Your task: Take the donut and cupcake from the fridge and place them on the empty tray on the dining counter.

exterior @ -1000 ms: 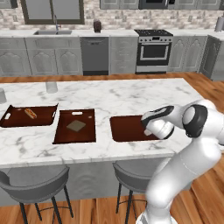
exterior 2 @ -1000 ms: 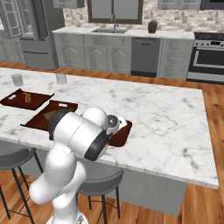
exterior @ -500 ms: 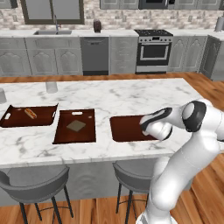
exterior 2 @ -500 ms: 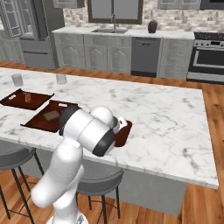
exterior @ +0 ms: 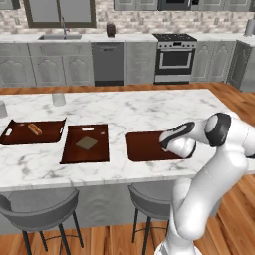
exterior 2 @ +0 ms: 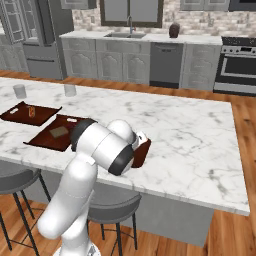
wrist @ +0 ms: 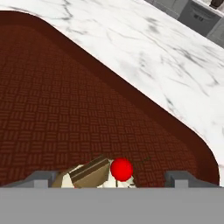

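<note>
The flat reddish-brown tray [exterior: 145, 146] lies on the marble dining counter [exterior: 124, 107], and its woven surface [wrist: 65, 100] spreads across the hand view. My gripper [exterior: 172, 148] hovers low over the tray's right end. The cupcake [wrist: 98, 174], with a pale top, a brown chip and a red cherry, sits on the tray between my fingertips [wrist: 43, 177]. They stand wide apart with a clear gap only on the right side, so the gripper [wrist: 111, 177] is open. In the right base view my arm covers most of the tray [exterior 2: 143, 151]. The grey fridge [exterior 2: 52, 30] stands far back on the left. The donut is out of view.
Left of the tray lies a squarer brown board [exterior: 85, 143] with a handle slot and a grey square on it. Farther left is a brown tray with upturned sides [exterior: 15, 133] holding a small item. A cup [exterior: 59, 99] stands behind them. Grey stools [exterior: 40, 209] line the near edge.
The arm's elbow has swung slightly while the hand stays low over the tray's right end. Nothing else on the counter has moved.
</note>
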